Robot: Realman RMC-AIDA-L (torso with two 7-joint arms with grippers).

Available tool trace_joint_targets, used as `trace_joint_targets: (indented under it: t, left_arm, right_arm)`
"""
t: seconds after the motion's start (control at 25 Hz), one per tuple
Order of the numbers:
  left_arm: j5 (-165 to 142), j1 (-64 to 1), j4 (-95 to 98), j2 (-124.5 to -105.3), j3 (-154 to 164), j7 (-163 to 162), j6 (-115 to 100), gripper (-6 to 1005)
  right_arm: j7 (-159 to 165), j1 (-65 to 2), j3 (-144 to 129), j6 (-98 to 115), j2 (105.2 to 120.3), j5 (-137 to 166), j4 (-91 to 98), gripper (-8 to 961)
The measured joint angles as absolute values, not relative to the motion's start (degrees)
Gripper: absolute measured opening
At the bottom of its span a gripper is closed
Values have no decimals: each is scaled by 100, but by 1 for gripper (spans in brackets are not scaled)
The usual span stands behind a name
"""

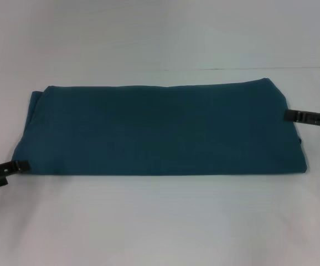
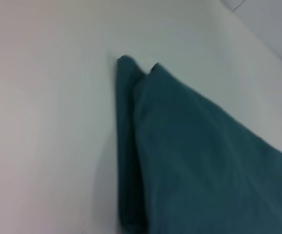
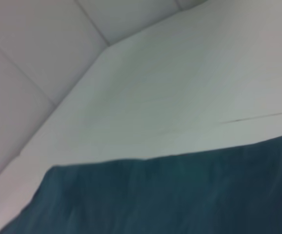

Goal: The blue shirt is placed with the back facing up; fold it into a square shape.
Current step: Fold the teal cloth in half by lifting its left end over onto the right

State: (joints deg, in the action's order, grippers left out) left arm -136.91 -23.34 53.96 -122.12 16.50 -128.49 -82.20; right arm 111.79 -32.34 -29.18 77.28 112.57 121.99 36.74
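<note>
The blue shirt (image 1: 160,130) lies flat on the white table (image 1: 160,221), folded into a long, wide band with its plain side up; no lettering shows. My left gripper (image 1: 21,165) is low at the shirt's near left corner, touching its edge. My right gripper (image 1: 288,115) is at the shirt's right edge, toward the far corner. The left wrist view shows a folded corner of the shirt (image 2: 204,161) with layered edges. The right wrist view shows the shirt's edge (image 3: 180,195) against the table.
The white table's back edge (image 1: 248,68) runs behind the shirt, with a pale wall beyond. Bare table surface lies in front of the shirt and on both sides of it.
</note>
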Motion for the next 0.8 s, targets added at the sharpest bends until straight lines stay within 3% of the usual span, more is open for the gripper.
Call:
trace_joint_targets:
  t: [0.8]
  left_arm:
    - [-13945,-2603,5173,-12176,1976,-13378,-7550,905]
  right_arm:
    - [11239,-3244,-3099,7657,11216,12161,3727,919]
